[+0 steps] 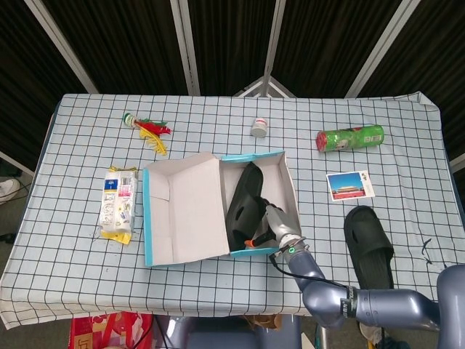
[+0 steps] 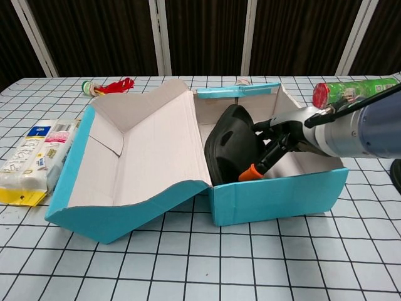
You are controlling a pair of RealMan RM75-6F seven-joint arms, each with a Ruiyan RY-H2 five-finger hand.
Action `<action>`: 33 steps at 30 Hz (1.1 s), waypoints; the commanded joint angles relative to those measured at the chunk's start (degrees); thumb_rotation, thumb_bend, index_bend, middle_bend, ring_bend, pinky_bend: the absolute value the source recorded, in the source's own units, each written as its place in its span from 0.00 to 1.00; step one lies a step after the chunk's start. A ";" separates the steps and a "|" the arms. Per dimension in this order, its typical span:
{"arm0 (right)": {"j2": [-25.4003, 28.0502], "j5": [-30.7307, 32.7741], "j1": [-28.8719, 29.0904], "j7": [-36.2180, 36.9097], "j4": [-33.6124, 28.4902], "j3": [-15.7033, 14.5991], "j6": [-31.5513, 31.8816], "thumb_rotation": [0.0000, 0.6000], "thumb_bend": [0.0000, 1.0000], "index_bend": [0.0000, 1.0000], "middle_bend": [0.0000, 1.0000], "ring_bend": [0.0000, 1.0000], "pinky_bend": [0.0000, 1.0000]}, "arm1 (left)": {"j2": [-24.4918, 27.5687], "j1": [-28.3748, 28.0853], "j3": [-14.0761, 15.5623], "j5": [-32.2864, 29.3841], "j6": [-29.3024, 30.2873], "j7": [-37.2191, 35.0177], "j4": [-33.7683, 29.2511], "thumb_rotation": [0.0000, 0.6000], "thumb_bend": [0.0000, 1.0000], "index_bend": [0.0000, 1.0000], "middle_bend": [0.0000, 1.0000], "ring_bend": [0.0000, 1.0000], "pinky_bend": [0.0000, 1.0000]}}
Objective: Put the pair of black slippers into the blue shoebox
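Note:
The blue shoebox (image 1: pixel 263 155) (image 2: pixel 276 197) lies open in the middle of the table, its lid (image 1: pixel 185 211) folded out to the left. One black slipper (image 1: pixel 243 200) (image 2: pixel 232 144) stands tilted on its edge inside, leaning toward the lid side. My right hand (image 1: pixel 275 225) (image 2: pixel 282 141) reaches over the box's front wall and has opened at this slipper's right edge. The other black slipper (image 1: pixel 369 243) (image 2: pixel 396 175) lies flat on the cloth to the right of the box. My left hand shows in neither view.
A green can (image 1: pixel 350 137) (image 2: pixel 344 93) and a postcard (image 1: pixel 349 185) lie right of the box. A small white jar (image 1: pixel 259 128) stands behind it. A feather toy (image 1: pixel 145 129) (image 2: pixel 106 86) and a wipes pack (image 1: pixel 119 203) (image 2: pixel 37 157) lie on the left.

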 commanded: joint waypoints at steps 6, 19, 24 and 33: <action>2.84 2.48 1.61 -1.71 -2.64 0.81 2.11 1.00 0.02 0.02 0.03 0.05 0.01 | 0.12 0.15 0.04 0.20 0.28 -0.30 -0.11 1.00 0.39 0.10 0.01 0.05 0.10; 16.93 1.56 -2.03 2.28 -15.52 5.23 4.05 1.00 0.02 0.02 0.03 0.06 0.01 | 0.10 0.23 -0.11 -0.24 0.31 -0.14 -0.05 1.00 0.38 0.10 0.01 0.05 0.10; 25.85 -2.63 -6.64 2.83 -19.07 3.43 4.51 1.00 0.02 0.02 0.03 0.06 0.01 | 0.03 0.51 -0.29 -0.39 1.02 0.22 -0.30 1.00 0.39 0.10 0.01 0.05 0.10; 34.37 -16.69 -12.29 -4.23 -10.81 -9.12 -1.50 1.00 0.02 0.02 0.03 0.06 0.01 | -0.26 0.75 -1.39 -2.31 1.08 -0.81 0.24 1.00 0.38 0.10 0.00 0.05 0.10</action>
